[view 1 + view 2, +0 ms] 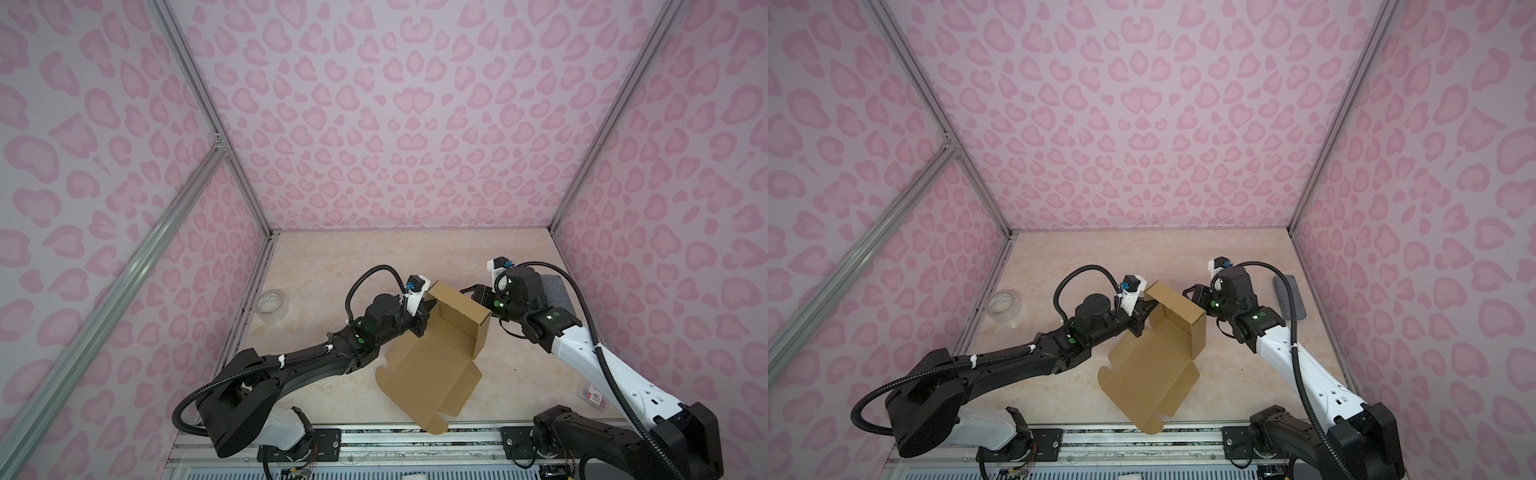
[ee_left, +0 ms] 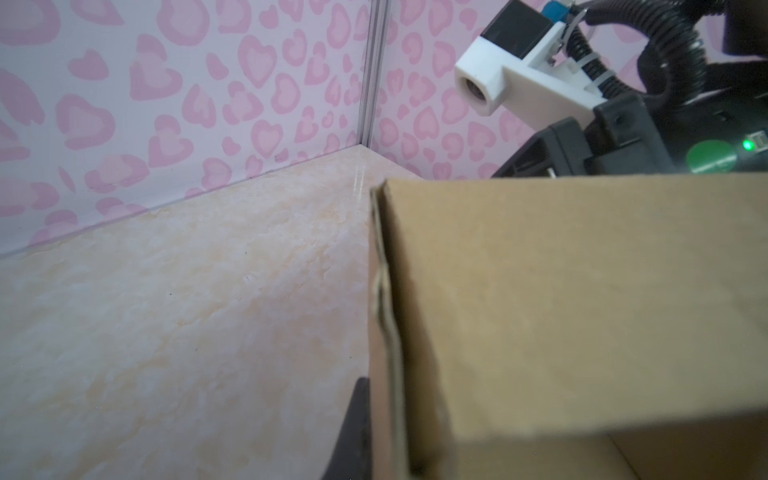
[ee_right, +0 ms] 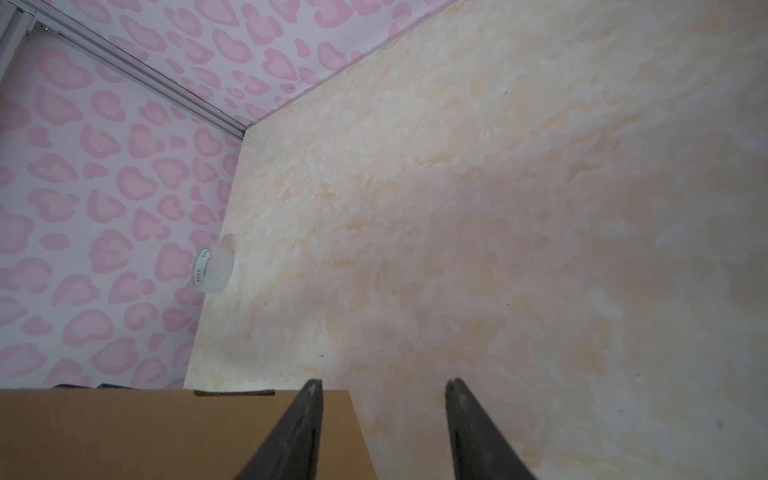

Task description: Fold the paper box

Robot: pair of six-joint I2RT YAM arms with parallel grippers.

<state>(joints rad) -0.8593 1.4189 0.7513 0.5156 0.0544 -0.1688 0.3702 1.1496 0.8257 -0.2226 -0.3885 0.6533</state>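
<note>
Half done, I judge: plain brown cardboard paper box (image 1: 432, 370) has walls up at 12 o'clock, lid flat toward 6; left tool (image 1: 422, 322) pinches a wall, right tool (image 3: 384, 382) empty, jaws apart.

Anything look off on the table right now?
The paper box sits askew, its near flap poking past the front of the table. In the left wrist view, one raised wall's edge looks crumpled.

A clear tape roll (image 1: 272, 305) sits on the pale marbled table (image 1: 332, 257) close to the left wall. It is well apart from a grey rectangular block (image 1: 1287, 297) lying near the right wall. Pink heart-patterned walls (image 1: 395, 124) with aluminium frame bars (image 1: 218, 143) enclose the table on three sides.
</note>
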